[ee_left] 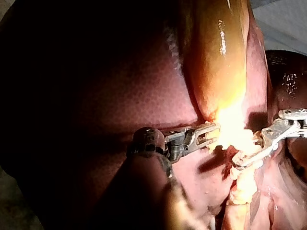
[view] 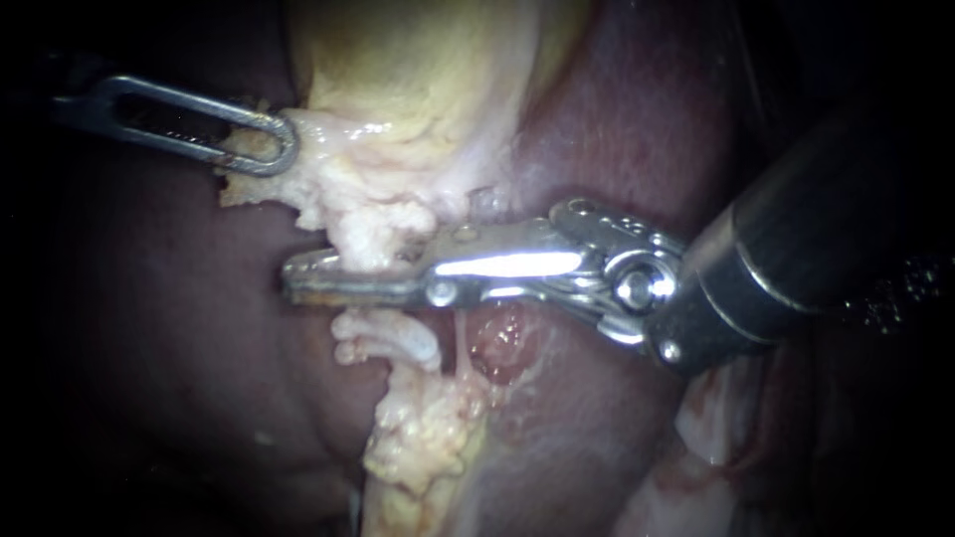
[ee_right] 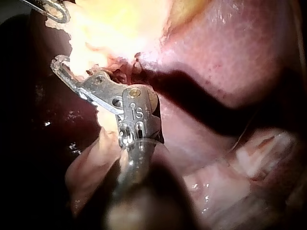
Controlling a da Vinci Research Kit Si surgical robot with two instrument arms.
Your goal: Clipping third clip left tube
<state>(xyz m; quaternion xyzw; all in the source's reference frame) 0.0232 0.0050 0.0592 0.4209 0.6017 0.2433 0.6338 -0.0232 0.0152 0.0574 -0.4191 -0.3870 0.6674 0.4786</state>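
Step in hand: clip placement.
- Right instrument [view: 298, 276]: jaws pressed onto left tube [view: 383, 343], below gallbladder [view: 418, 80], over liver [view: 179, 348].
- Left instrument [view: 279, 139]: jaws pinching gallbladder edge.
- Next, likely: full squeeze, then clean release.

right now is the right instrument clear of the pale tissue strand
No, the right instrument lies across the pale tissue strand, which laps over it.

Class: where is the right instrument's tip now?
Endoscope view: the right instrument comes in from the right, crossing the pale tissue below the gallbladder, tip over the liver.
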